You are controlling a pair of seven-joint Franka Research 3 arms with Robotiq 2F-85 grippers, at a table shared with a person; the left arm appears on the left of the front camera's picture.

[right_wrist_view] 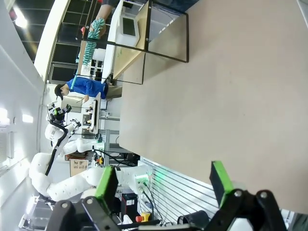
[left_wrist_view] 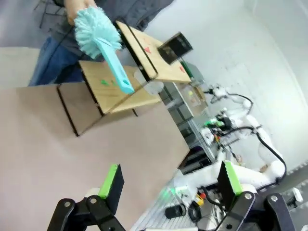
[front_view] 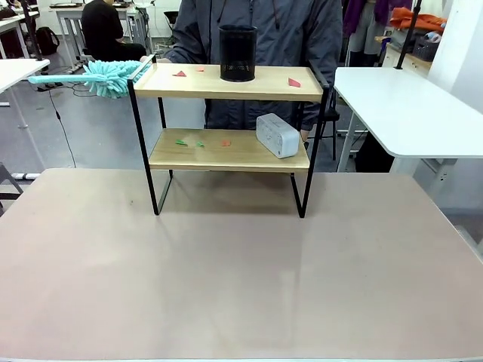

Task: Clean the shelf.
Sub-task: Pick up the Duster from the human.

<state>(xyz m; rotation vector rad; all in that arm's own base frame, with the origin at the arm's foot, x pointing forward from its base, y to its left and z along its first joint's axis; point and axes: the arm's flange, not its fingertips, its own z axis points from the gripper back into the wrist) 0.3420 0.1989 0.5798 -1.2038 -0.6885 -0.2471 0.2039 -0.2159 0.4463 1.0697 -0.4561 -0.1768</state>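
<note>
Okay, the shelf [front_view: 211, 157] stands at the far middle of the table [front_view: 226, 286], open side toward me, so both boards are within reach from the front. Red paper scraps [front_view: 293, 82] lie on the top board around a black mesh cup [front_view: 238, 53], and green scraps [front_view: 181, 141] lie on the lower board, left of a small white box [front_view: 277, 134]. That litter is what needs clearing, as I read it.

The person [front_view: 256, 23] stands right behind the shelf and holds a teal duster [front_view: 106, 78] out past its left end. From my left wrist camera, their hand [left_wrist_view: 77, 8] grips it up by the fluffy head, with the handle pointing down toward my side. That looks like an offer: the handle is left free for me to take.

My left gripper [left_wrist_view: 169, 166] hovers over the near table, jaws spread wide and empty, roughly facing that handle but well apart from it. My right gripper [right_wrist_view: 162, 167] hangs over the table too, jaws spread, nothing between them, with the shelf far off.

I'd judge cleaning hasn't started. The left arm is the natural one for the handover.
</note>
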